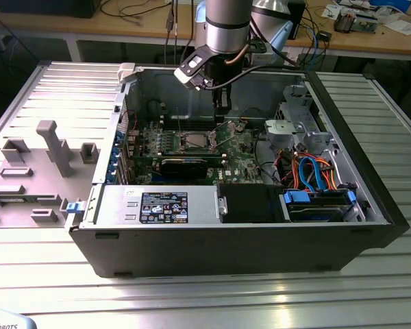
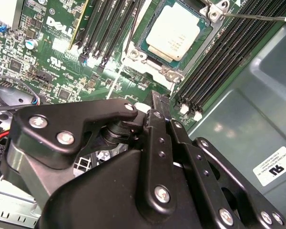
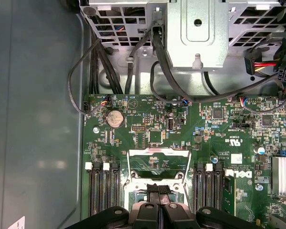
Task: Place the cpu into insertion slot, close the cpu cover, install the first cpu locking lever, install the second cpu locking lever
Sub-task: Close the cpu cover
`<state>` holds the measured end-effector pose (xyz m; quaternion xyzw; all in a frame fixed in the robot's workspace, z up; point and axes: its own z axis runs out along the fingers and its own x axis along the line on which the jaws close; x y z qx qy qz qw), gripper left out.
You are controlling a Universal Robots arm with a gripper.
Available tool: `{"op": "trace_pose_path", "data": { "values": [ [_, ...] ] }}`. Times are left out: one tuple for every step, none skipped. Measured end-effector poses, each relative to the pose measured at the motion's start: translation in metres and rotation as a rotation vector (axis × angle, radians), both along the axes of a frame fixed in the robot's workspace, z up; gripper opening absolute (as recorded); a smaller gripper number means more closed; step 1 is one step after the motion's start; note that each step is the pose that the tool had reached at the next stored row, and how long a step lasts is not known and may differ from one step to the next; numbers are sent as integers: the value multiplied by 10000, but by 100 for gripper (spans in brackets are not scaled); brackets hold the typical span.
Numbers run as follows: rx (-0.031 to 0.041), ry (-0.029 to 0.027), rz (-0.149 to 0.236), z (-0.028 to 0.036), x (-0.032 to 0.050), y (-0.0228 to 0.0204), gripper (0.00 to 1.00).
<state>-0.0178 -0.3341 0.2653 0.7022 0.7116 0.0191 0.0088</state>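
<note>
Your tool (image 3: 158,193) hangs low inside the open computer case (image 1: 226,247), right above the green board (image 3: 148,119). Its two fingers are pressed together, and I see nothing held between them. I think that makes one thin tip, good for pushing small metal parts.

Just past the fingertips is the cpu (image 2: 174,33). It lies flat in the insertion slot (image 2: 168,73) with its grey top up, so that step looks done. It sits level, and that lets a lid come down on it.

The cpu cover (image 3: 157,151) is not down yet. In the first wrist view it looks tipped back past the slot, and you can see the board through its window. A thin locking lever (image 2: 252,17) sticks out over the black memory slots (image 2: 219,57). I think it is swung out so the cover can move freely.

Farther off is the grey drive cage (image 3: 195,33), with black cables hanging from it. The case lies on its side on the ribbed metal counter (image 1: 192,295), so the tool can reach in from above.
</note>
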Motion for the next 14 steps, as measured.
{"op": "trace_pose_path", "data": {
  "values": [
    [0, 0, -1, 0, 0, 0, 11],
    [1, 0, 1, 0, 3, 0, 11],
    [0, 0, 1, 0, 5, 0, 11],
    [0, 0, 1, 0, 7, 0, 11],
    [0, -1, 0, 0, 11, 0, 11],
    [0, -1, 0, 0, 16, 0, 11],
    [0, 0, 0, 0, 22, 0, 11],
    [-1, 0, 0, 0, 28, 0, 11],
    [0, 0, 0, 0, 38, 0, 11],
    [0, 0, 0, 0, 45, 0, 11],
    [0, 0, 0, 0, 49, 0, 11],
    [0, 0, 0, 0, 56, 0, 11],
    [0, 0, 0, 0, 63, 0, 11],
    [0, 0, 0, 0, 74, 0, 11]
  ]
}}
